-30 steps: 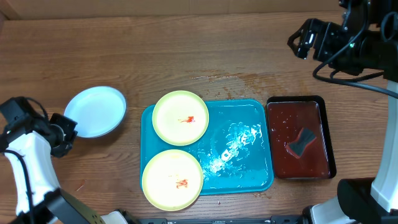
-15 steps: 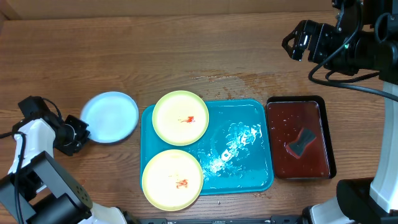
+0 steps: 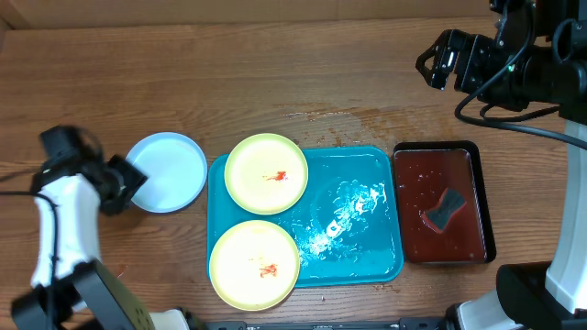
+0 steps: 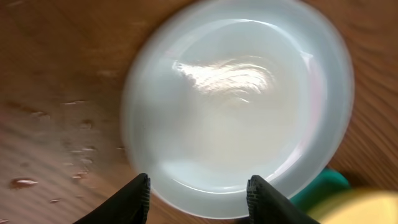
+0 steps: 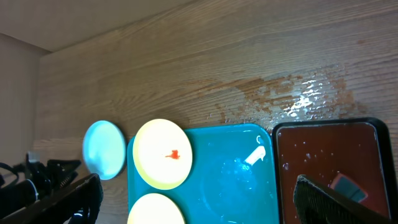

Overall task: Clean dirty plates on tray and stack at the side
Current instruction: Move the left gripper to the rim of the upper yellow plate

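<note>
Left gripper (image 3: 131, 183) sits at the left rim of the blue-white plate (image 3: 170, 170), which lies on the wood beside the tray (image 3: 367, 247). Its fingers (image 4: 138, 198) are spread and hold nothing, and its wrist view is blurred. One yellow-green plate (image 3: 266, 174) lies on the tray; the nearer yellow-green plate (image 3: 254, 264) overhangs the tray's corner. The right gripper (image 3: 438, 62), far right, is wide apart and empty.

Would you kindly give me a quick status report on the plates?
Left gripper open at blue plate beside tray; right gripper open, high, empty. Two smeared yellow plates on tray. Nothing in the way.
</note>
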`<state>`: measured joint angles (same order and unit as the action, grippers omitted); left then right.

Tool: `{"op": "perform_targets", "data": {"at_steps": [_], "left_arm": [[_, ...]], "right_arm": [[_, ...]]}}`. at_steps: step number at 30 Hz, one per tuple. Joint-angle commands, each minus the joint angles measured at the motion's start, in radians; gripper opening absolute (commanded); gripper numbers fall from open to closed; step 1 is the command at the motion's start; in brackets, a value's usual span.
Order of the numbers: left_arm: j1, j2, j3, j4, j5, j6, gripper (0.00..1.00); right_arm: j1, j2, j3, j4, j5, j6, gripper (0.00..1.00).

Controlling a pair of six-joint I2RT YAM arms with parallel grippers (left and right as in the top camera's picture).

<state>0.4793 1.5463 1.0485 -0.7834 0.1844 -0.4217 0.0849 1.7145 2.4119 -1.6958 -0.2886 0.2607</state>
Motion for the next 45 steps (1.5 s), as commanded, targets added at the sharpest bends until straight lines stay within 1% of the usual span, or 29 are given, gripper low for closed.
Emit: {"op": "perform_targets", "data": {"at_steps": [1,2,3,5,9,12,16,18,21,24,30,32,34,35,42,45], "left_arm": [[-0.173,-0.092,-0.002,0.011,0.031,0.114,0.61],[-0.224,-0.095,-0.002,0.014,0.017,0.122,0.71],[-0.272,-0.092,-0.002,0.015,0.008,0.135,0.76],[-0.356,-0.064,-0.002,0.018,-0.021,0.138,0.81],[-0.461,0.019,-0.002,0.039,-0.020,0.170,0.79],[-0.507,0.066,-0.002,0.061,-0.011,0.209,0.77],[-0.528,0.099,-0.002,0.068,-0.007,0.221,0.77],[-0.528,0.119,-0.002,0.074,-0.006,0.230,0.73],[-0.528,0.150,-0.002,0.090,0.000,0.239,0.61],[-0.528,0.178,-0.002,0.110,0.010,0.243,0.52],[-0.533,0.229,-0.002,0.150,0.050,0.249,0.52],[-0.544,0.245,-0.002,0.165,0.053,0.249,0.38],[-0.550,0.254,-0.002,0.174,0.053,0.243,0.21],[-0.555,0.261,-0.002,0.183,0.056,0.237,0.04],[-0.571,0.266,-0.002,0.200,0.072,0.203,0.04],[-0.586,0.266,0.000,0.208,0.069,0.188,0.04]], "right_arm": [[0.001,-0.001,-0.004,0.002,-0.001,-0.003,1.00],[0.001,0.000,-0.004,0.002,-0.001,-0.003,1.00],[0.001,0.000,-0.004,0.002,-0.001,-0.003,1.00],[0.001,0.000,-0.004,0.002,-0.002,-0.003,1.00],[0.001,0.000,-0.004,0.002,-0.002,-0.003,1.00],[0.001,0.000,-0.004,0.002,-0.005,-0.003,1.00],[0.001,0.000,-0.004,0.002,-0.005,-0.003,1.00],[0.001,0.000,-0.004,0.002,-0.005,-0.003,1.00],[0.001,0.000,-0.004,0.002,-0.005,-0.003,1.00],[0.001,0.000,-0.004,0.002,-0.005,-0.002,1.00],[0.001,0.000,-0.004,0.002,-0.006,-0.002,1.00],[0.001,0.000,-0.004,0.002,-0.006,-0.002,1.00],[0.001,0.000,-0.004,0.002,-0.006,-0.001,1.00],[0.001,0.000,-0.004,0.002,-0.006,0.002,1.00],[0.001,0.020,-0.008,0.002,0.003,0.007,1.00],[0.001,0.032,-0.057,0.002,0.060,0.063,1.00]]}}
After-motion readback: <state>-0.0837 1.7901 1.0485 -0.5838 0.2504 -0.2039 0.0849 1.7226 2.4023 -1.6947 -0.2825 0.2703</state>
